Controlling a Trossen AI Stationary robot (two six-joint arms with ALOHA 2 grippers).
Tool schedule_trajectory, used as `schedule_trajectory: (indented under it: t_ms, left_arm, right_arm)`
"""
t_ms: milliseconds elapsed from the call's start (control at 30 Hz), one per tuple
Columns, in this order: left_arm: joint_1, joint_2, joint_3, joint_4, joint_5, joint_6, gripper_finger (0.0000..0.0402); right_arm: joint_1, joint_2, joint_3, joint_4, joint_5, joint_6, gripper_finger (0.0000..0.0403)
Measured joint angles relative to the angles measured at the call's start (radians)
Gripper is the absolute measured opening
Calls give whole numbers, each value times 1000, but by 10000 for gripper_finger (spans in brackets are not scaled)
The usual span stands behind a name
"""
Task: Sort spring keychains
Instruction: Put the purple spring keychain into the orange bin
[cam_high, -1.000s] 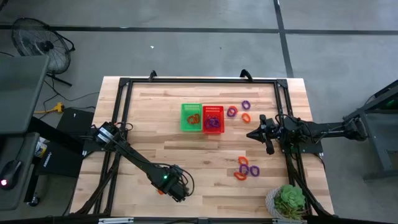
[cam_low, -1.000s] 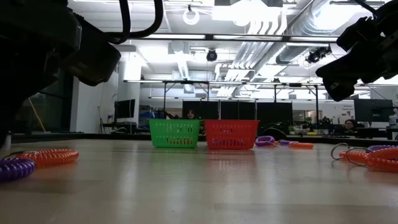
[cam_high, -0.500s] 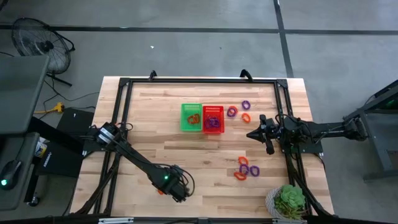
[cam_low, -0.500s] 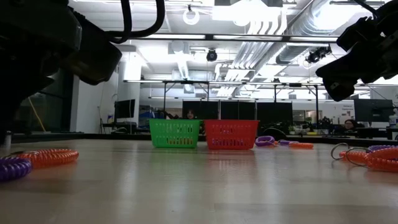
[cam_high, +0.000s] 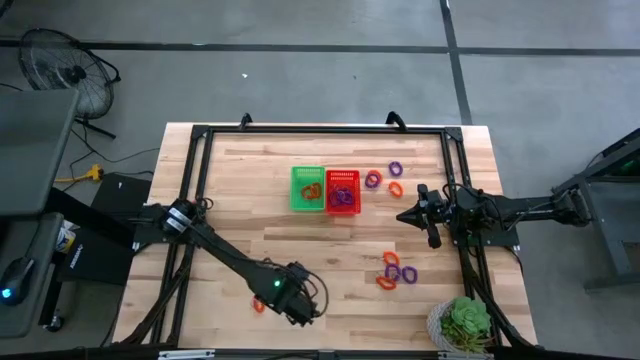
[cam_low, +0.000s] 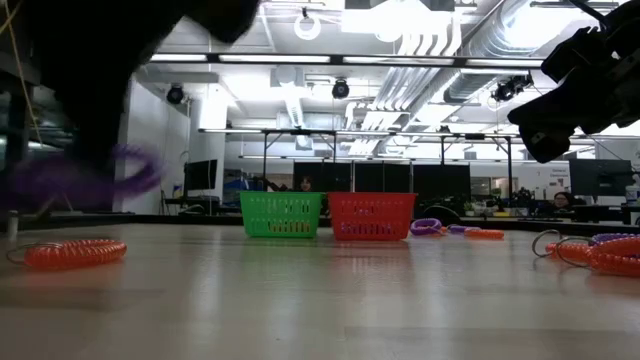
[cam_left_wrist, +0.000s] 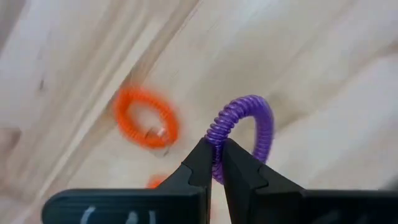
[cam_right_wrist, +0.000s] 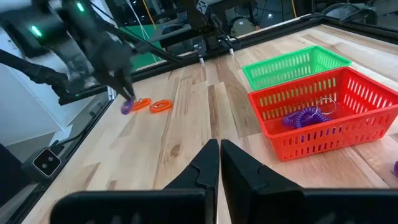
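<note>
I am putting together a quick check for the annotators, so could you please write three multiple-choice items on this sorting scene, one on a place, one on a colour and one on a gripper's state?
1. Where does the green basket stand?
A. touching the red basket's left side in the high view
B. at the table's near right corner
C. beside the plant

2. What colour is the keychain in the left gripper?
A. orange
B. purple
C. green

3. How is the right gripper?
A. open over the baskets
B. shut on an orange keychain
C. shut, holding nothing

Answers: 1 A, the green basket adjoins the red basket. 2 B, the left gripper pinches a purple keychain. 3 C, the right gripper has its fingers together, empty.
</note>
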Motion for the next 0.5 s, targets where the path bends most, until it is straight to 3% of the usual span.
schedule_trajectory:
  t_ms: [267,500]
  left_arm:
    - [154,-4,225,-66,-125,252,18]
    - [364,-4,281,-42,-132,518,18]
  right_arm:
    - [0,0,0,0,0,0,12]
    - [0,0,0,0,0,0,12]
